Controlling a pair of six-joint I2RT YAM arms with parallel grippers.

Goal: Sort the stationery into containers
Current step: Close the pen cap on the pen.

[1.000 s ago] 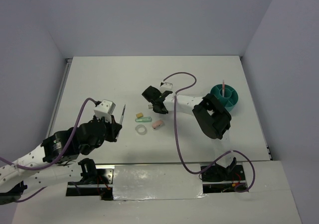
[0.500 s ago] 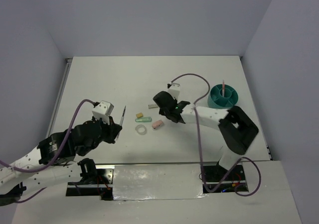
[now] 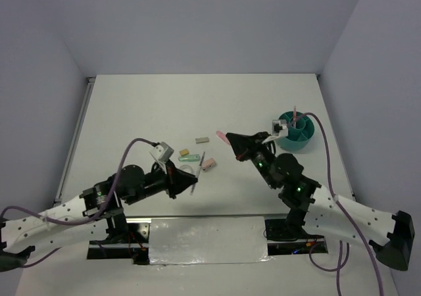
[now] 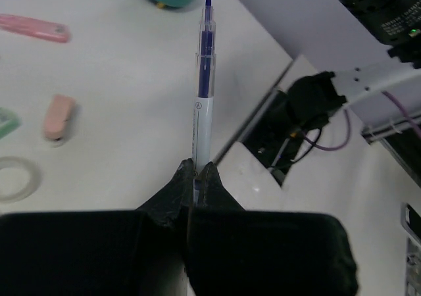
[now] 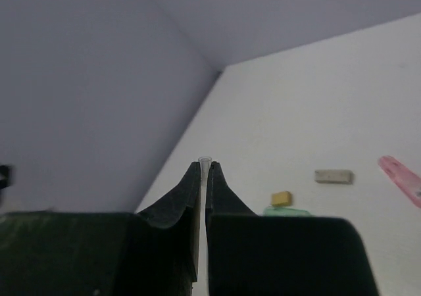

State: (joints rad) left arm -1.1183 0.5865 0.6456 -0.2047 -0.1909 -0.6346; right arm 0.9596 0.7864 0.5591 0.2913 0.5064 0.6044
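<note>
My left gripper (image 3: 194, 179) (image 4: 196, 171) is shut on a thin grey-white pen with a blue tip (image 4: 203, 98), held above the table near the front middle (image 3: 200, 170). My right gripper (image 3: 229, 138) (image 5: 204, 168) is shut on a thin clear-ended stick (image 5: 204, 160); only its tip shows. A flat pink piece (image 3: 219, 133) (image 5: 400, 176) lies just left of it. The round teal organiser (image 3: 304, 137) stands at the right with a pink pen (image 3: 295, 114) upright in it. A grey block (image 3: 202, 139), tan block (image 3: 184, 152), green piece (image 3: 190, 158) and pink eraser (image 3: 209, 165) lie between the grippers. The clear tape ring (image 4: 14, 178) lies below the left gripper.
The white table (image 3: 131, 112) is bounded by grey walls at the back and sides. The arm mounts and cables (image 3: 289, 233) sit along the near edge. A purple cable (image 3: 329, 164) loops from the right wrist past the organiser.
My left gripper carried the pen right, over the tape ring. My right arm swung its elbow out to the right; its gripper rose and moved right, off the items.
</note>
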